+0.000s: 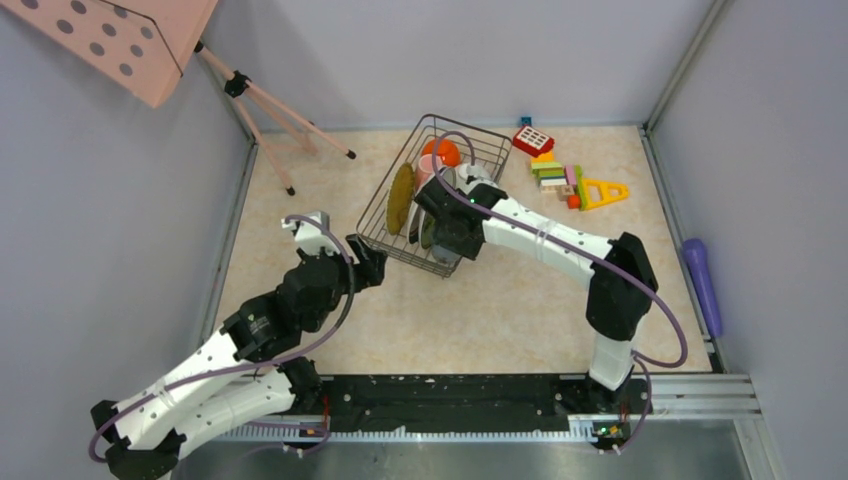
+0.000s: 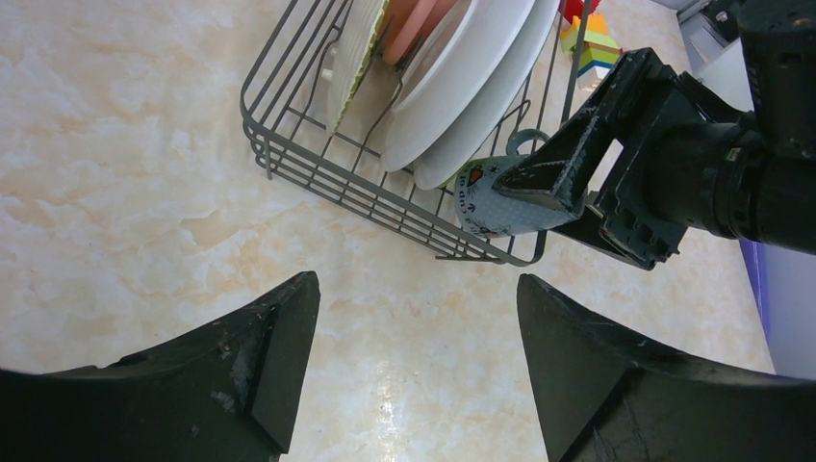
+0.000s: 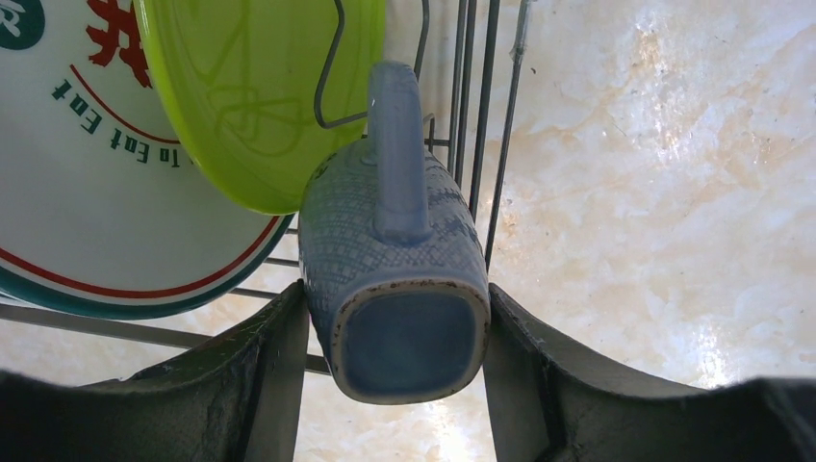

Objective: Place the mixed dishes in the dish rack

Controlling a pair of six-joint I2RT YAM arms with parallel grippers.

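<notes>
The dish rack (image 1: 385, 222) stands mid-table, holding an upright scalloped plate (image 1: 400, 198), an orange bowl (image 1: 441, 152) and a pink cup (image 1: 428, 170). My right gripper (image 3: 395, 327) is shut on a pale blue-white cup (image 3: 395, 241), handle up, at the rack's near corner. That cup touches the lime-green plate (image 3: 250, 96), which leans on the white plate (image 3: 87, 192). From the left wrist, the cup (image 2: 481, 197) sits low among the rack wires (image 2: 289, 154). My left gripper (image 2: 416, 308) hangs open over bare table just short of the rack, holding nothing.
Colourful toy blocks (image 1: 570, 180) lie at the back right of the rack. A pink tripod stand (image 1: 270, 110) leans in the back left corner. A purple object (image 1: 702, 285) rests along the right wall rail. Walls close in on three sides.
</notes>
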